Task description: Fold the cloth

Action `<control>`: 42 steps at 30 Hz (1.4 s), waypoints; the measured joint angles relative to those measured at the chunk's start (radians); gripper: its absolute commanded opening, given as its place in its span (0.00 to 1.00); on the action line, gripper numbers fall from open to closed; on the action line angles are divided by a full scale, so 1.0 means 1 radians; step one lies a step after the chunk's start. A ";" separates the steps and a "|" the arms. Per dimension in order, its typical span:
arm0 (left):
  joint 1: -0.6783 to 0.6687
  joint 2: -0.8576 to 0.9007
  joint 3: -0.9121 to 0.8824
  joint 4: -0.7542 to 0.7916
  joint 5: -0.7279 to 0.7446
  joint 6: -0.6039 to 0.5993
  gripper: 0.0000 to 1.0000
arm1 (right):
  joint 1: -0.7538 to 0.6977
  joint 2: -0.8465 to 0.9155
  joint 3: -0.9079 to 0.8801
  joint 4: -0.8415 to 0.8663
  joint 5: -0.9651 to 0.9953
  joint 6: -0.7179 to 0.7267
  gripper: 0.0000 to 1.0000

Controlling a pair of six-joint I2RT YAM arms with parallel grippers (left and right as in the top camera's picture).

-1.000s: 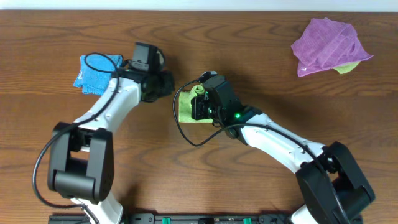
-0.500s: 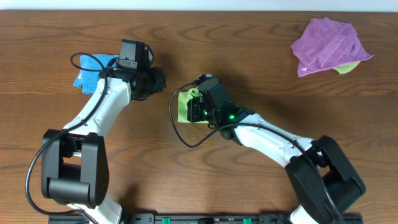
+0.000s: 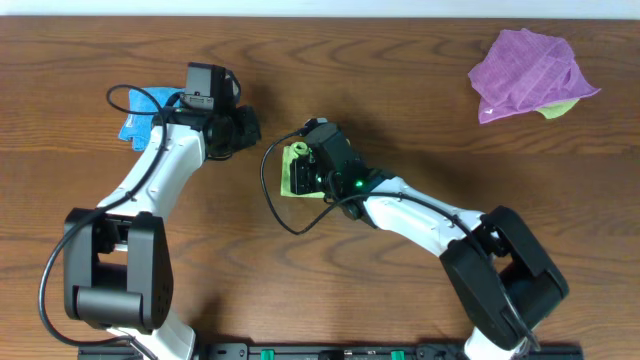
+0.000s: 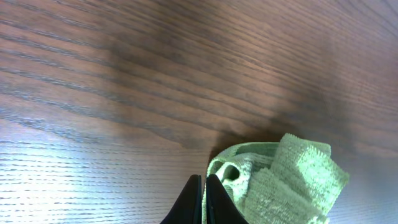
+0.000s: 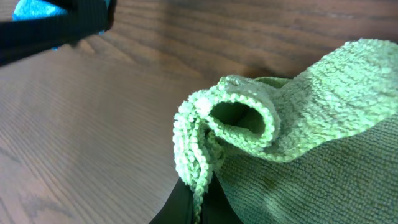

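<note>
Mid-fold, it seems: the right gripper (image 5: 194, 208) pinches a bunched edge of the lime-green cloth (image 5: 311, 118). The left gripper (image 4: 203, 198) is pressed together, empty. Next, probably, let go of that edge.

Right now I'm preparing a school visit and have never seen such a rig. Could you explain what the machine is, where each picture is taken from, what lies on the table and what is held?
These are two white robot arms, a left arm and a right arm, at a wooden table. One picture looks straight down from above. The other two come from a camera on each wrist, looking past that arm's own hand. On the table lie a lime-green cloth, a blue cloth and a purple cloth with something yellow-green under it. The right hand is shut on a pinched edge of the lime-green cloth. The left hand is shut and empty, close to that cloth.
</note>
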 measured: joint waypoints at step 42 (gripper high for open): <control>0.069 -0.113 0.000 -0.056 -0.004 0.042 0.54 | -0.081 -0.209 0.175 -0.485 -0.056 -0.137 0.99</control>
